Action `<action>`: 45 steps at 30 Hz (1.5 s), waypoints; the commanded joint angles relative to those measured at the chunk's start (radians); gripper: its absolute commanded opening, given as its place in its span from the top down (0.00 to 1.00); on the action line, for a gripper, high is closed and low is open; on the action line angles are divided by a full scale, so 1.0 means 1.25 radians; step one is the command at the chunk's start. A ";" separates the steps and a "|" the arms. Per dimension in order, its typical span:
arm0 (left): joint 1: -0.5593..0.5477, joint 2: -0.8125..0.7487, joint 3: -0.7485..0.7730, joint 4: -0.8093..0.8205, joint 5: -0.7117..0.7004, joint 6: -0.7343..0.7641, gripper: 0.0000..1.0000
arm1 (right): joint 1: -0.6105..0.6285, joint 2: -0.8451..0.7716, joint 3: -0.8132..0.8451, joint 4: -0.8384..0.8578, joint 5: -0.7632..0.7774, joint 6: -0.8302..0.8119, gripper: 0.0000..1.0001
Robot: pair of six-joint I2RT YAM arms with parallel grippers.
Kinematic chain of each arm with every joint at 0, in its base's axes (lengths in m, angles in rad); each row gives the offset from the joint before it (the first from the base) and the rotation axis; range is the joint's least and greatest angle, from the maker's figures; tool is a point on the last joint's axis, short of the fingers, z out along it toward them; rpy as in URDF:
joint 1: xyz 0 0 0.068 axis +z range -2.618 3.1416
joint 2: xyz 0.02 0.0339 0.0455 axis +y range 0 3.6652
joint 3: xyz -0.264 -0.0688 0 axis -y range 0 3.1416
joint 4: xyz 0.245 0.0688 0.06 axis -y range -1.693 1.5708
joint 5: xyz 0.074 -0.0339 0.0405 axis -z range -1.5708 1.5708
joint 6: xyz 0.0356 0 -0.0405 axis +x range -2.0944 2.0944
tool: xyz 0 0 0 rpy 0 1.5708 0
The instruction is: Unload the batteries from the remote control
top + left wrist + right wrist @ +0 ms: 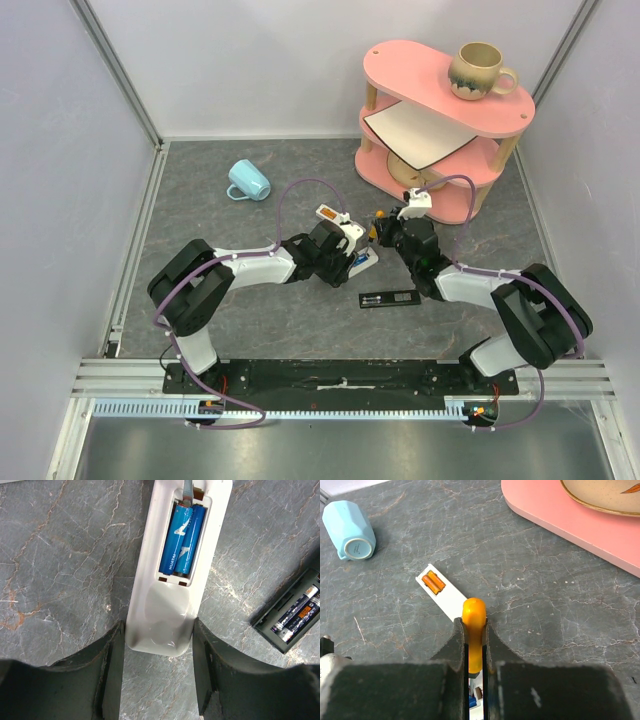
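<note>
Blue batteries, two of them, lie side by side in the open back of the white remote, which rests face down on the grey stone counter. My left tool pinches the near end of that remote, one finger against each long side. My right tool is pressed together on the orange handle of a screwdriver, and the handle stands up between the fingers. In the left wrist view the screwdriver's metal tip reaches into the far end of the battery bay, right at the end of the blue batteries. I cannot tell whether it sits under one of them.

Near the white remote, to its right, lies a black remote, its back open too, with two dark batteries inside. Beyond the screwdriver a second white remote lies on the counter with two orange batteries showing in its bay. A light blue mug lies on its side further off to the left. On the right stands a pink shelf with a tan plate on its bottom tier and a beige mug on top.
</note>
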 commanded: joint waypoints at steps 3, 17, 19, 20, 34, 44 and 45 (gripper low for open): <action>0.000 0.035 0.005 -0.018 0.026 0.008 0.98 | 0.004 -0.001 -0.019 0.074 -0.068 0.046 1.00; 0.000 0.035 0.006 -0.019 0.017 0.007 0.98 | 0.062 0.004 -0.011 0.145 -0.115 0.089 1.00; 0.000 0.035 0.005 -0.019 0.013 0.007 0.98 | 0.064 0.019 -0.008 0.163 -0.137 0.100 1.00; 0.000 0.035 0.005 -0.019 0.012 0.007 0.98 | 0.069 0.030 -0.008 0.173 -0.140 0.106 1.00; 0.000 0.033 0.003 -0.019 0.009 0.005 0.98 | 0.084 -0.029 -0.006 0.068 0.041 0.067 1.00; 0.000 0.032 0.003 -0.020 0.008 0.005 0.98 | 0.079 -0.092 -0.050 0.021 0.192 0.082 1.00; 0.000 0.032 0.003 -0.019 0.008 0.005 0.98 | 0.079 -0.093 -0.054 0.020 0.198 0.084 1.00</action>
